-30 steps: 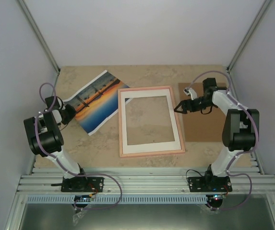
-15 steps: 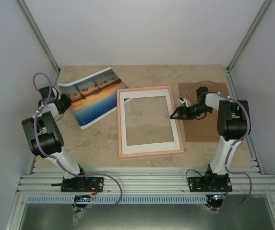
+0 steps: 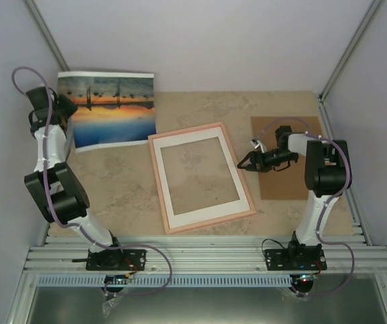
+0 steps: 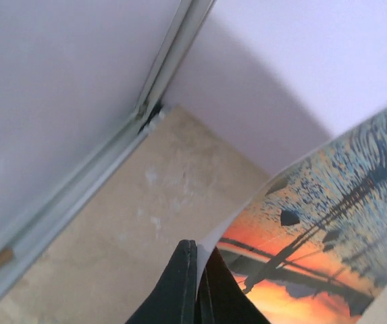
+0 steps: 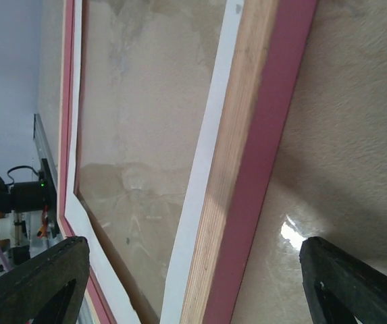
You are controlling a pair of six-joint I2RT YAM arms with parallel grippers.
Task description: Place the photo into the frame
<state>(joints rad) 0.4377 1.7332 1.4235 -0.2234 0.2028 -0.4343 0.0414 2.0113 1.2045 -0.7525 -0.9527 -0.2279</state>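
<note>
Pink frame (image 3: 210,217) lies flat; my left claw (image 4: 194,253) grips the photo (image 3: 109,108) aloft left of it, right claw (image 3: 245,162) released alongside. Next: align, lower.

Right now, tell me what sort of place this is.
Most likely a robot test cell in a lab: a left arm and a right arm bolted to an aluminium rail, plain walls with metal corner struts enclosing the table, and practice props: a photo, a frame, a cardboard sheet.
</note>
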